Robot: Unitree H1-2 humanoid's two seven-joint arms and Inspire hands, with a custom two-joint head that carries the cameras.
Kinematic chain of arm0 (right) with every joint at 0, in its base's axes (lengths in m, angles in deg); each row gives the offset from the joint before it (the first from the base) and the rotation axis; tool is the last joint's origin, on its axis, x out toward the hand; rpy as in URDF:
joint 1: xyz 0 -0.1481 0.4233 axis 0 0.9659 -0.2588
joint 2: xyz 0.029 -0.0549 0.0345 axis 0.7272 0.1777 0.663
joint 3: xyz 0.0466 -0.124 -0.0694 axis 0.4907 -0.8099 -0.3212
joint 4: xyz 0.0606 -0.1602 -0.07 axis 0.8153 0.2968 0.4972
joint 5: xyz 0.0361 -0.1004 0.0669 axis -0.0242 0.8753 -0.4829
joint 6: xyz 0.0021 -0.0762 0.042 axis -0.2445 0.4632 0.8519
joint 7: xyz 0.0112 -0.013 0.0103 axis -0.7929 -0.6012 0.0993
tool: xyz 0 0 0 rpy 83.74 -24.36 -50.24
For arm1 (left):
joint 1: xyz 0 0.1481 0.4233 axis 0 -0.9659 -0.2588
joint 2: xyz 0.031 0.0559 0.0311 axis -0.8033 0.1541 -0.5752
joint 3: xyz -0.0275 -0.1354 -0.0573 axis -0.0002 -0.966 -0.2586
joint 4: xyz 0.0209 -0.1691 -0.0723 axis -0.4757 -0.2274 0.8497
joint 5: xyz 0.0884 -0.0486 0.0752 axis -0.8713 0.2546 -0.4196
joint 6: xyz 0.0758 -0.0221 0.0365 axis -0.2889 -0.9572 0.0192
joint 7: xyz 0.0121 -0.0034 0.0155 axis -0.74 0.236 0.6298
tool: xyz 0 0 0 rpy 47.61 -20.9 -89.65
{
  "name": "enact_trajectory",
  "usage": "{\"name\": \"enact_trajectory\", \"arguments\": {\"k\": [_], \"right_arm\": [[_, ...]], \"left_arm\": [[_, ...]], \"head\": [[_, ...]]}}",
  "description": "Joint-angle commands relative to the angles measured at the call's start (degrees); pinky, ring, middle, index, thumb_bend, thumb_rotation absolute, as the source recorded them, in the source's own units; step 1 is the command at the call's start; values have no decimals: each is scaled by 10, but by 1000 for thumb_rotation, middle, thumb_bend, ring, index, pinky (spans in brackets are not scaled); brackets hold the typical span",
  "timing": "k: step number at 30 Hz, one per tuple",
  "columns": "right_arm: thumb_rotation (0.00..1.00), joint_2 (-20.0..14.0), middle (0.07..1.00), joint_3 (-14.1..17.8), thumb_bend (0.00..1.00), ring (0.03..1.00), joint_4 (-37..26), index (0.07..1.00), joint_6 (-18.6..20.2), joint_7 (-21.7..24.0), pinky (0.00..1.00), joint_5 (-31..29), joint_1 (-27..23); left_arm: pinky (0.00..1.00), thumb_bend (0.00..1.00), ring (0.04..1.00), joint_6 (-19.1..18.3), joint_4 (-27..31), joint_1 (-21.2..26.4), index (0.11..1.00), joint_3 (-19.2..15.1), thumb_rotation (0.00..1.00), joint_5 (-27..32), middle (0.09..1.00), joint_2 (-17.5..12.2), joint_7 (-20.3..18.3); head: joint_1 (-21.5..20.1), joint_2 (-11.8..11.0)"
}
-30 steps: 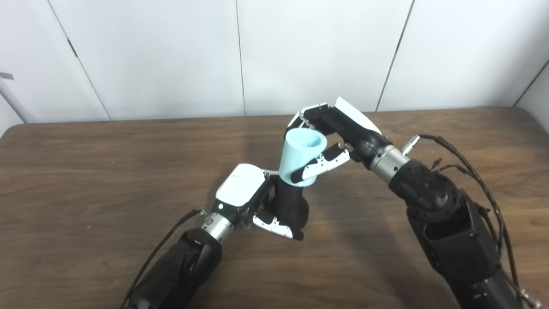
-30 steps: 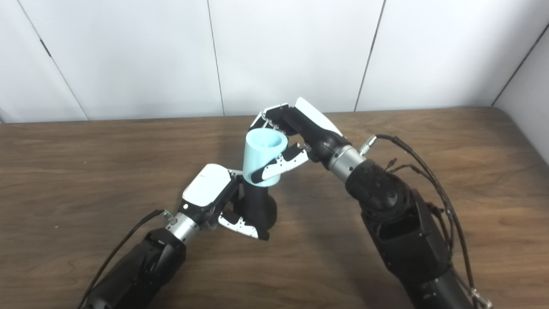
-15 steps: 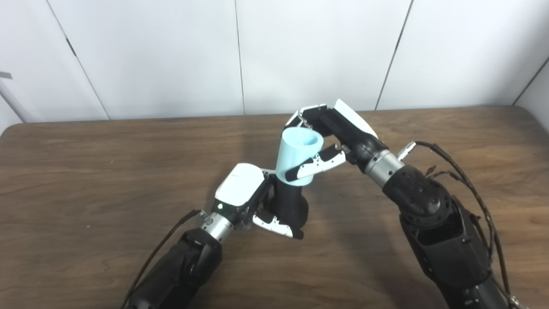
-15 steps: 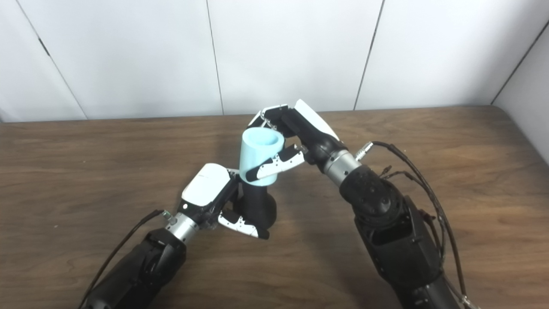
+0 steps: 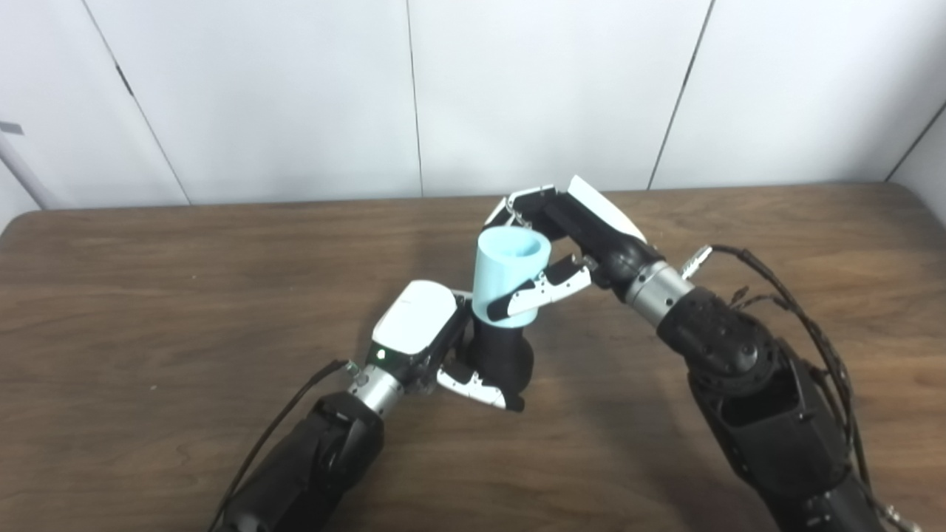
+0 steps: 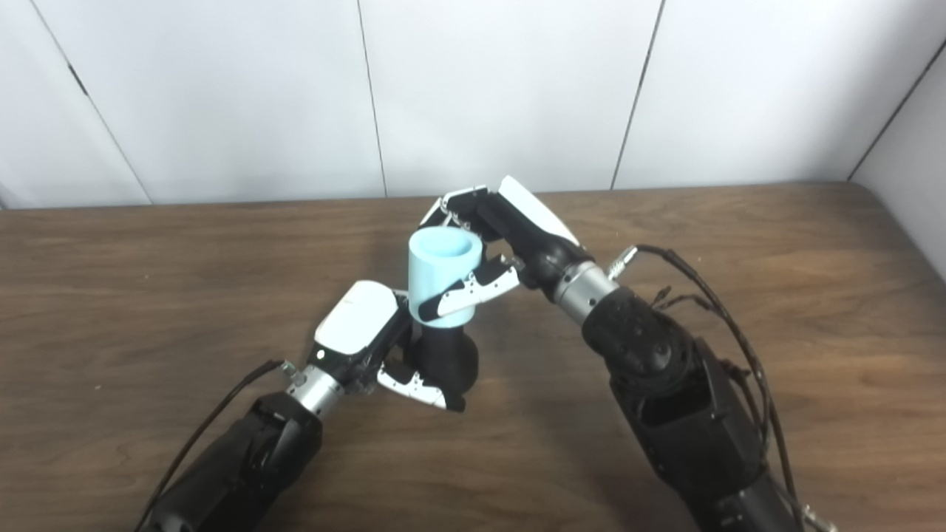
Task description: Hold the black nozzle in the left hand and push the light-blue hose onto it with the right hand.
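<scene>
Lab-like test bench: bare wooden table (image 5: 148, 295) against plain white wall panels (image 5: 281, 96).

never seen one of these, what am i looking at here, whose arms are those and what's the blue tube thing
Those are the two arms of a humanoid robot standing at a brown wooden table. Both pictures come from cameras side by side on its head, so they show one scene from slightly different spots; the arms enter from the bottom edge.

Each arm ends in a mechanical hand with fingers and a thumb. The left hand is wrapped around a black nozzle, holding it roughly upright, low over the table. The right hand grips a short light-blue hose, a hollow tube with its open end facing up. The hose's lower end sits over the top of the nozzle, so the two parts are being joined. How far it has slid on is hidden inside the tube.

Behind the table is a plain white panelled wall.
</scene>
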Motion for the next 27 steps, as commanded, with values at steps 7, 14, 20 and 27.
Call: {"name": "enact_trajectory", "arguments": {"k": [7, 14, 20, 27], "right_arm": [[0, -29, 396, -30, 521, 263, 0, 508, -22, 40, 195, -8, -7], [0, -53, 403, -39, 523, 277, 15, 511, -72, 31, 209, 1, 2], [0, -57, 400, -38, 522, 269, 38, 511, -122, 5, 200, 31, 16], [0, -49, 404, -37, 524, 264, 70, 509, -188, -52, 189, 91, 32]], "left_arm": [[203, 519, 329, -14, -28, -41, 512, 32, 0, -19, 401, -1, -54], [214, 519, 338, -14, -26, -42, 514, 30, 0, -14, 402, -2, -57], [205, 519, 330, -18, -22, -43, 514, 30, 0, -12, 401, -2, -63], [214, 519, 338, -22, -16, -44, 513, 29, 0, -8, 403, -3, -70]], "head": [[2, 3], [2, 5], [2, 6], [1, 10]]}}
